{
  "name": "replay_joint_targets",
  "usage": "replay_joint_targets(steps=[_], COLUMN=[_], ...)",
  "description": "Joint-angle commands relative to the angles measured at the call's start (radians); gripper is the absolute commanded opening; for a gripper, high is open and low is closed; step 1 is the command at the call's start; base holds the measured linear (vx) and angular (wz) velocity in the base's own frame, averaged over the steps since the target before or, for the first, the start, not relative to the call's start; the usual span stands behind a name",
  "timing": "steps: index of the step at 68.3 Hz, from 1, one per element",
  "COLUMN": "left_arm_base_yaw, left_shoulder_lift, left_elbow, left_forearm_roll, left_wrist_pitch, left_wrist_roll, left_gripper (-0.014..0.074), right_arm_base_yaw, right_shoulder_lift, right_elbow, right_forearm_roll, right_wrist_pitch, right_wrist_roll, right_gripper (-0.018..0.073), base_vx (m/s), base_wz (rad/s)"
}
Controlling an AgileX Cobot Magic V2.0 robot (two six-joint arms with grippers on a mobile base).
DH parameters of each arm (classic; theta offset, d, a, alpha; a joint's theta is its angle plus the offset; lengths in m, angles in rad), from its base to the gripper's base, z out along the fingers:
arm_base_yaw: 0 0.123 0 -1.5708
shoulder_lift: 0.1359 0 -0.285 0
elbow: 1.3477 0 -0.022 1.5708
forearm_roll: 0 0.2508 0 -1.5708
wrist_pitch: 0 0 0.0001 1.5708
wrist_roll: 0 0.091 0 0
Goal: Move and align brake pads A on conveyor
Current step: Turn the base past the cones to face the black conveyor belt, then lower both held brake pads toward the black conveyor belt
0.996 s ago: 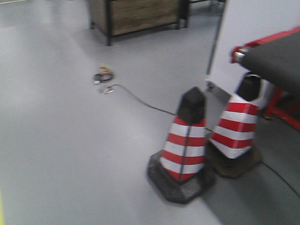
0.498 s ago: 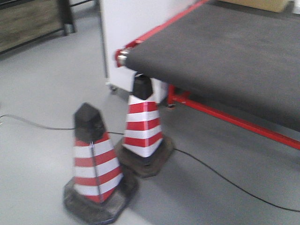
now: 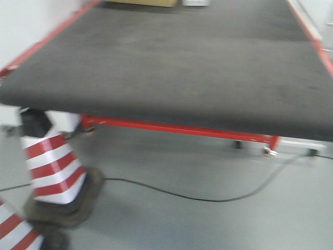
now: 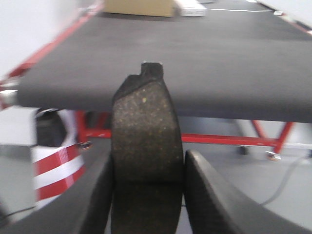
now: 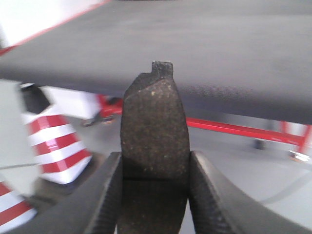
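Grey floor under conveyor (image 3: 197, 62); 0 pads on the visible belt. Left gripper (image 4: 148, 163) pinches left pad (image 4: 146, 122) upright, short of the conveyor's near edge; right gripper (image 5: 155, 161) pinches right pad (image 5: 153, 112) likewise. Placing and aligning not yet done; other 2 pads unseen.

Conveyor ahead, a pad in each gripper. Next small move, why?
Probably edge the base forward to the conveyor. The left gripper holds a brake pad and the right gripper a second pad; both wrist views show the belt's near edge ahead with floor beneath, so neither can be set down.
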Motion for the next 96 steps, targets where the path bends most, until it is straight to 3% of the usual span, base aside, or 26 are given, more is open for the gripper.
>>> replay_joint_targets(steps=[1,25,96], left_arm_base_yaw=[-0.004,-0.004,-0.004], left_shoulder_lift=[0.012,0.012,0.012], left_elbow=[-0.027,-0.027,-0.027], left_forearm_roll=[-0.01,-0.01,-0.01], left_wrist_pitch=[-0.092,-0.092,-0.092], left_wrist_roll=[-0.004,-0.004,-0.004], left_gripper=[-0.0006,-0.0006,-0.0006], right_arm_base_yaw=[-0.001,-0.001,-0.001], right_shoulder_lift=[0.011,0.011,0.011], right_elbow=[-0.029,-0.029,-0.029], right_forearm_roll=[-0.005,-0.005,-0.005], right_wrist_pitch=[-0.103,-0.103,-0.103], right_wrist_roll=[-0.004,-0.004,-0.004], right_gripper=[-0.0007,-0.0007,-0.0007], base_vx=[0.08,0.06,0.26], base_wz=[-0.79,-0.46,0.06])
